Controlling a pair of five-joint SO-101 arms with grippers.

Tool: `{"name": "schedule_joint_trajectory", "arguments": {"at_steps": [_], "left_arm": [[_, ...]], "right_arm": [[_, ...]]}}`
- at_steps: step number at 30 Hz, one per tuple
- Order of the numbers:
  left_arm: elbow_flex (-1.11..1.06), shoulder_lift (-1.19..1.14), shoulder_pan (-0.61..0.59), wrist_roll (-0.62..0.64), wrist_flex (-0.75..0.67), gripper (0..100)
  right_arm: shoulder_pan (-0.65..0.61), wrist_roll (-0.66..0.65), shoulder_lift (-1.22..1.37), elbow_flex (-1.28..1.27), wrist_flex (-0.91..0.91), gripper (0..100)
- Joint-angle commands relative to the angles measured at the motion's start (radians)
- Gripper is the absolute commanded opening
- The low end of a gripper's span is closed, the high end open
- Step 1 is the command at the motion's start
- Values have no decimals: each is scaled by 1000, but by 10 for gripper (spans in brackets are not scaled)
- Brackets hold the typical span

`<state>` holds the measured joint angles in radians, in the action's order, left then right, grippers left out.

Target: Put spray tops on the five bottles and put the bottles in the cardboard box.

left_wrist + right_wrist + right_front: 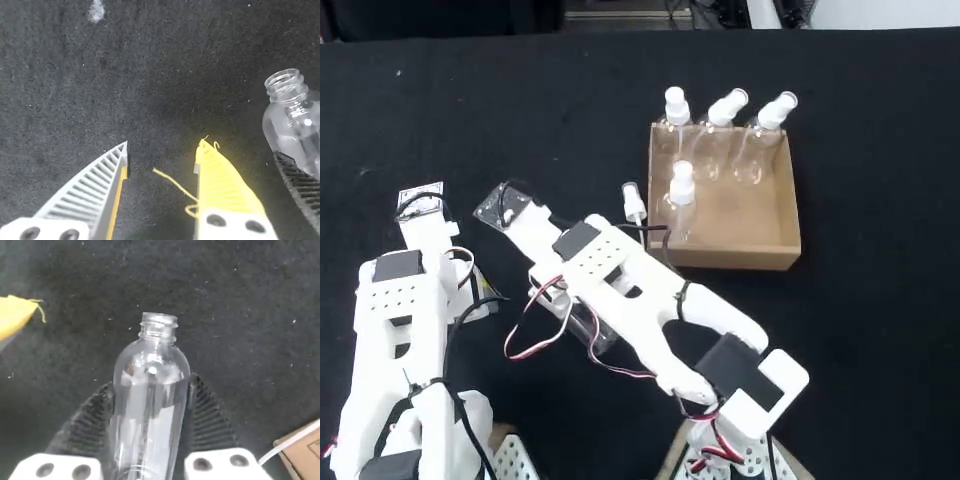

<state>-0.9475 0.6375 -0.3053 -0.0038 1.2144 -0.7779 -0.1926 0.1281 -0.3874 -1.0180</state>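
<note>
A: Right jaws pinched the uncapped bottle (150,385) over the tabletop (880,330); left jaws spread, empty, beside it
B: Smooth bottle could twist in that grip; loose spray top (634,203) beside the cardboard box (740,258) might get knocked

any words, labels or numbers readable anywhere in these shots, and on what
No text can be read in any view.
The bottle held in the right gripper is clear, with no label.
The cardboard box shows plain brown walls, with no print.
The capped bottles in the box bear no label that shows.
</note>
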Motion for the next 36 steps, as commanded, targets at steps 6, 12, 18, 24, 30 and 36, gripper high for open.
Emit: {"name": "schedule_joint_trajectory", "arguments": {"at_steps": [6, 12, 18, 24, 30, 36], "left_arm": [[33, 26, -8, -2, -5, 213], [30, 26, -8, -3, -5, 213], [28, 26, -8, -3, -5, 213], [25, 26, -8, -3, -5, 213], [25, 26, -8, -3, -5, 213], [25, 26, -8, -3, -5, 213]], "right_arm": [[-77, -15, -25, 10, -137, 276], [-104, 114, -88, 31, -146, 238], [-75, 141, -68, 1, -86, 237], [-11, 137, -28, -47, 25, 205], [-9, 137, -67, -62, -20, 30], [-6, 137, -143, -62, -81, 43]]}}
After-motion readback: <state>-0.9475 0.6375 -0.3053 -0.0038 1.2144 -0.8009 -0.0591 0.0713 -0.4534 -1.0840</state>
